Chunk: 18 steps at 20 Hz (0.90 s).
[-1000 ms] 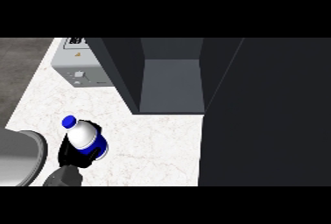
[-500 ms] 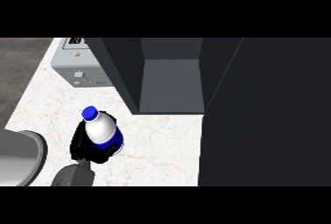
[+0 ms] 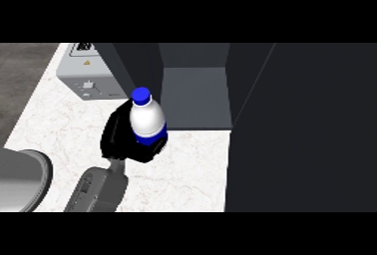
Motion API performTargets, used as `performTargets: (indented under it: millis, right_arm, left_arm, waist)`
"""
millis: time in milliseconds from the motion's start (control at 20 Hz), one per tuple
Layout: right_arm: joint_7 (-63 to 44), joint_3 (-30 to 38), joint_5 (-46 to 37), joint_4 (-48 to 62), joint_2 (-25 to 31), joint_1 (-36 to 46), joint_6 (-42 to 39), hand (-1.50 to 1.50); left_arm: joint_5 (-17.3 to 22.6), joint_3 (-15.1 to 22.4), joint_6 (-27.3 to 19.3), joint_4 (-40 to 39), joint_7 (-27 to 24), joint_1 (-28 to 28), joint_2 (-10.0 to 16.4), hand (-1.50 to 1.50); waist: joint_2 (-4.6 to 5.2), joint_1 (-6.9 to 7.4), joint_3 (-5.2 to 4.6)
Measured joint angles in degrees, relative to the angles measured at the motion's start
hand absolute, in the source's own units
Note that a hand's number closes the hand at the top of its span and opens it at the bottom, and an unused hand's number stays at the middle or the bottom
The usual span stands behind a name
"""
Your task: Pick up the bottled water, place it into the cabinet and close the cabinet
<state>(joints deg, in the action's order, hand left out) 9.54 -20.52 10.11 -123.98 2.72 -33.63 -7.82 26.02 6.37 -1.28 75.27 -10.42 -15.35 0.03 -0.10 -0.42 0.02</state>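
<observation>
The bottled water (image 3: 147, 118) is white with a blue cap and a blue band low on its body. It stands upright in my left hand (image 3: 119, 138), whose black fingers curl round its lower part. Hand and bottle hover over the white marble counter (image 3: 63, 124), just left of the cabinet's open compartment (image 3: 195, 97) and in front of its left wall. The cabinet's dark door (image 3: 309, 129) stands open and fills the right side of the view. My right hand does not show.
A grey box-shaped appliance (image 3: 88, 82) sits at the counter's back left, beside the cabinet. A large rounded grey shape (image 3: 22, 182) lies at the lower left edge. The counter's left edge borders a dark floor (image 3: 22, 74).
My left hand has carried the bottle up and to the right, from the counter's lower left to just in front of the cabinet's left wall.
</observation>
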Motion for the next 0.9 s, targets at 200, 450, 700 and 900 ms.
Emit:
performTargets:
  millis: [200,450,700,900]
  right_arm:
    - [1.4,0.1,0.7,1.0,0.5,-0.3,-0.3,-1.5]
    - [1.8,1.1,1.6,1.8,1.1,0.8,-0.7,-1.5]
    - [1.6,1.3,2.2,3.6,0.7,2.9,-0.6,-1.5]
    - [2.1,1.4,2.3,3.8,1.2,2.7,-1.0,-1.5]
  left_arm:
    - [0.0,4.4,-7.7,0.4,2.1,-4.7,0.0,1.5]
    - [-2.9,6.6,-14.7,-4.1,0.7,-10.0,0.0,1.5]
    - [-5.4,8.8,-21.6,-6.7,-1.1,-11.6,0.2,1.5]
    - [-7.5,9.7,-27.5,-8.0,-0.9,-12.6,0.1,1.5]
  waist:
    - [0.03,-0.15,0.0]
    - [-0.13,-0.11,-0.06]
    - [-0.48,0.03,-0.06]
    - [-0.65,-0.22,-0.05]
